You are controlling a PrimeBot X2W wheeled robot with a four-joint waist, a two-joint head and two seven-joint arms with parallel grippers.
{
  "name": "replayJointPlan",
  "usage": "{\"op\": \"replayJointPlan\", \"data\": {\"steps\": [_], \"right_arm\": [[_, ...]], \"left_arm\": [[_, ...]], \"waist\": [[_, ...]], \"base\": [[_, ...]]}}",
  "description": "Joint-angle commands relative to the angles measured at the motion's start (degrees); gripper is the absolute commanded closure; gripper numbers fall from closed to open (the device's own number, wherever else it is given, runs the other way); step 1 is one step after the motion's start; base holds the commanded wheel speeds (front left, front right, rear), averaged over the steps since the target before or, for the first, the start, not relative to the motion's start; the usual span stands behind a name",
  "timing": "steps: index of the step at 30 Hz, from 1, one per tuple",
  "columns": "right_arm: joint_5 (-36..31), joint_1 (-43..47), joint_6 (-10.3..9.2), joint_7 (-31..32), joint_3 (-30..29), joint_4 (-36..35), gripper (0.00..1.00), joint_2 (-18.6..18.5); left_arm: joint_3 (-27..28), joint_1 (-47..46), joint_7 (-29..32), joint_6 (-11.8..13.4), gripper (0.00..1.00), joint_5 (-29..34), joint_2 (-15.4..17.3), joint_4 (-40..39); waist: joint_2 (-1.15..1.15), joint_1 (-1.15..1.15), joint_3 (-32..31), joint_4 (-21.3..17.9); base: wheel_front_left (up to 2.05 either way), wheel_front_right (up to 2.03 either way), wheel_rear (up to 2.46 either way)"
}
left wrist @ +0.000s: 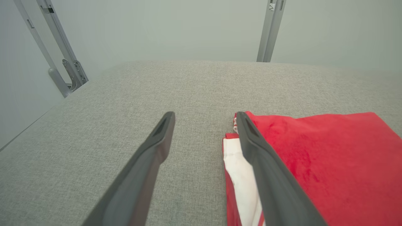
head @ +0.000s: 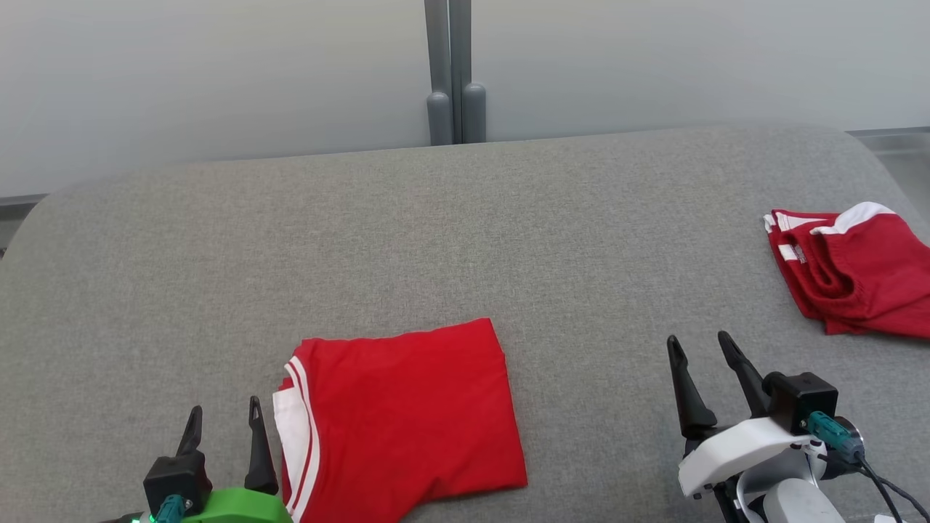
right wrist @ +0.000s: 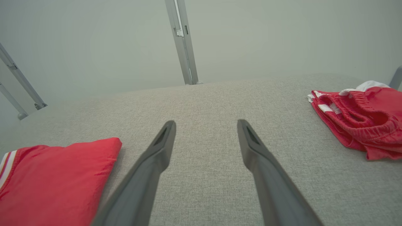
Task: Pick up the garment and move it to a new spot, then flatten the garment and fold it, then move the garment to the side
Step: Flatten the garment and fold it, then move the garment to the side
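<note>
**Item 1. Folded red garment** (head: 407,407). It lies flat on the grey fabric tabletop (head: 465,232), close to the front edge and left of its middle. It is folded into a rough rectangle. A white band with red stripes (head: 294,428) runs along its left side. In the left wrist view the garment (left wrist: 329,157) lies to the right of the fingers, and in the right wrist view it (right wrist: 56,175) sits at the lower left.

**Item 2. Left hand** (head: 224,405). It is by the front edge, just beside the garment's striped side. Its two dark fingers stand apart with nothing between them. In its own wrist view the left hand (left wrist: 204,114) shows bare grey fabric in the gap, and one finger crosses in front of the white band (left wrist: 238,163). That finger does not touch the cloth.

**Item 3. Right hand** (head: 697,338). It is near the front edge, right of the garment and well apart from it. Its fingers are spread with nothing held. In the right wrist view this hand (right wrist: 206,121) has only tabletop between its fingers.

**Item 4. Red shorts** (head: 864,276). These have white trim and are loosely bundled at the right edge, with the gathered waistband showing. They (right wrist: 361,122) lie well apart from both hands.

**Item 5. Grey posts** (head: 450,73). A pair stands upright behind the middle of the far edge, against a pale wall.
</note>
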Motion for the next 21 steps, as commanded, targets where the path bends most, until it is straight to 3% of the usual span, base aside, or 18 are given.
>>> {"op": "replayJointPlan", "data": {"steps": [1,21], "right_arm": [[-0.1,0.8,-0.04,-0.1,0.0,-0.1,0.00,0.1],[1.3,0.2,-0.04,-0.1,2.2,1.3,0.00,0.6]], "left_arm": [[0.2,1.0,0.1,-0.2,0.00,0.4,0.2,-0.3],[-0.7,0.8,0.1,-1.1,0.00,0.5,0.2,-0.9]], "waist": [[0.00,0.00,-0.6,-0.5],[0.00,0.00,0.4,1.4]], "base": [[0.00,0.00,0.00],[0.00,0.00,0.00]]}}
